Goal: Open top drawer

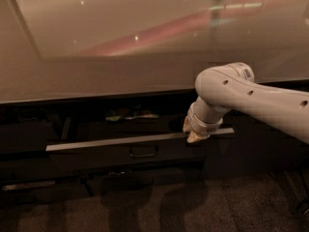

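Observation:
The top drawer [101, 154] is a wide dark front under the counter, pulled partly out, with a pale metal rim along its top edge and a small loop handle [143, 152] at centre. Inside it, some coloured items [130, 114] lie toward the back. My gripper [193, 132] hangs from the white arm [251, 98] that reaches in from the right. It sits at the drawer's rim, right of the handle, with its pale tips over the top edge.
A long glossy beige countertop [120, 62] spans the view above the drawer. Dark cabinet panels [260, 149] flank the drawer on both sides. A lower dark drawer front [43, 187] sits below left. Grey carpet [203, 207] covers the floor in front.

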{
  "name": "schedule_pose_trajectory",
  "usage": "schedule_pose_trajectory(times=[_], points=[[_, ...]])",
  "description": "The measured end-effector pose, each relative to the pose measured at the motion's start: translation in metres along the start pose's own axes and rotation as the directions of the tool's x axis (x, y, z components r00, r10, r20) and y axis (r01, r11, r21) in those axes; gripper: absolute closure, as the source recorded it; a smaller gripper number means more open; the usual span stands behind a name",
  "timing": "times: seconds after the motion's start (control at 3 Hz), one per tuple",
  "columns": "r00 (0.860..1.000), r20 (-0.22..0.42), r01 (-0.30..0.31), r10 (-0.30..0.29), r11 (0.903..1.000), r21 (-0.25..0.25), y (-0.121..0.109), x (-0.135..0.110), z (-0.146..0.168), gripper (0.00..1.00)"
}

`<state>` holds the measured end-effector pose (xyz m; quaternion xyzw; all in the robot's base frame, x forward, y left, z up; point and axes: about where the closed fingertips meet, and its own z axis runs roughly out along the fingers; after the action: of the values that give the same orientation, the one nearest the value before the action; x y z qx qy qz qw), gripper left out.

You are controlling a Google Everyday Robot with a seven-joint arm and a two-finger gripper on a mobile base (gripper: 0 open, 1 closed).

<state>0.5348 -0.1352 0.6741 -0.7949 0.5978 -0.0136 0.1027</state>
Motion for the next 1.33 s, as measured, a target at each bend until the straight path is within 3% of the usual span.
schedule_pose_trajectory(times=[1.33], points=[[1.000,0.011,0.017,-0.017,0.9998,0.012,0.0098,-0.0048,-0.0027,1.00]])
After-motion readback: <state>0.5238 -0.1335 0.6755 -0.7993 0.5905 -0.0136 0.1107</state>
